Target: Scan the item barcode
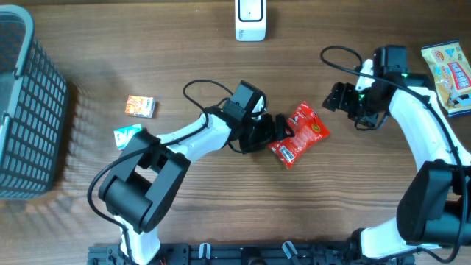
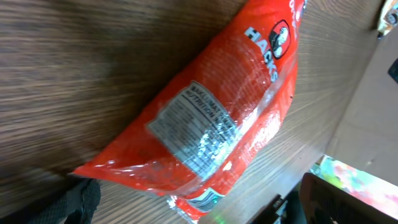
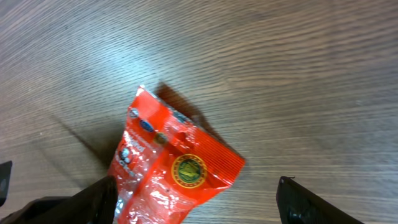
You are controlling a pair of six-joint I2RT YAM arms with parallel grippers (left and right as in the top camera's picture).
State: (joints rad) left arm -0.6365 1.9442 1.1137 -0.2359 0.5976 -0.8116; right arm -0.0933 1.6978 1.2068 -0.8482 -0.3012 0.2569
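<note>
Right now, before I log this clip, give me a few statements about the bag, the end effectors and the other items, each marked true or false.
1. The red snack bag lies flat on the table. True.
2. The right end effector is clamped on the bag. False: it is open and clear of the bag.
3. The white scanner stands at the far edge, apart from the bag. True.
4. The orange box is inside the basket. False: it lies on the table outside it.
5. The left end effector is open, right beside the bag. True.
</note>
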